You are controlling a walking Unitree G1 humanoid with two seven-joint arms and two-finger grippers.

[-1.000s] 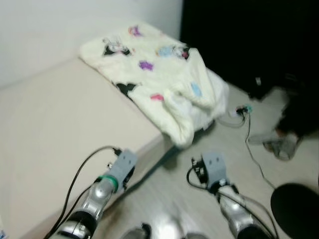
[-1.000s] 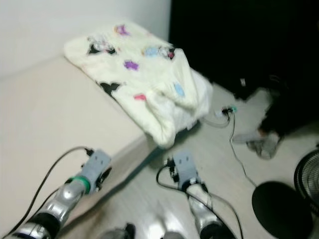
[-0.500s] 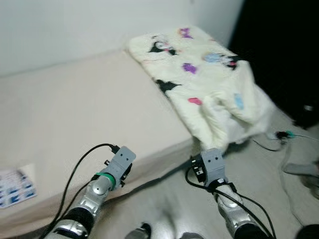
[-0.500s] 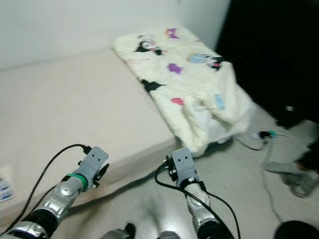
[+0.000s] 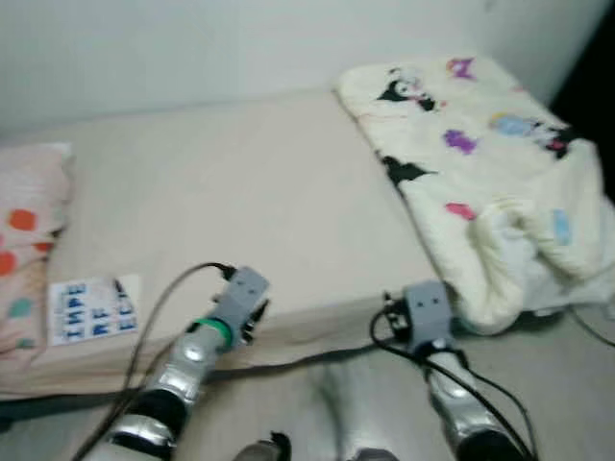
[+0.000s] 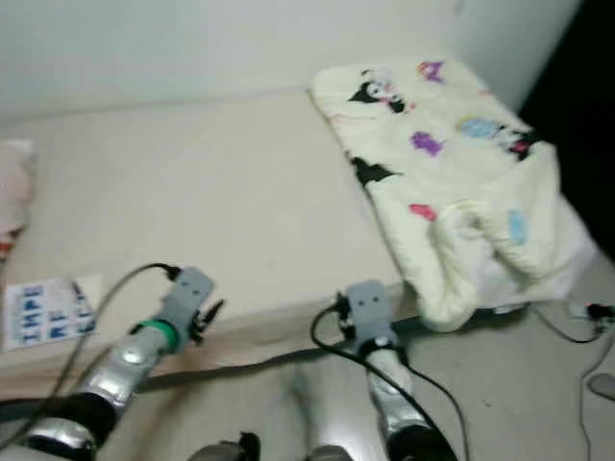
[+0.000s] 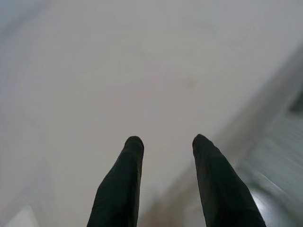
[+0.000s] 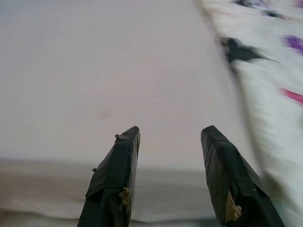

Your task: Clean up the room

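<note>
Big beige bed (image 5: 240, 192) takes up most of the scene. A cream cartoon-print blanket (image 5: 480, 163) is bunched at its right end, hanging off the near right corner. A pinkish pillow (image 5: 29, 240) sits far left, and right beside it lies a white sheet with blue letters (image 5: 93, 309), too blurry to read. The left gripper (image 7: 163, 142) and right gripper (image 8: 170, 135) are both spread open and holding nothing, over the bed's near edge.

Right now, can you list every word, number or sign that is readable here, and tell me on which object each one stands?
White flat packet with blue print, lying on the beige mattress near the pink patterned pillow: large blue letters in about three rows, too blurred to read with certainty.
Cream fleece blanket with cartoon figures: pictures only, no legible words.
Nothing else in view carries readable text.
</note>
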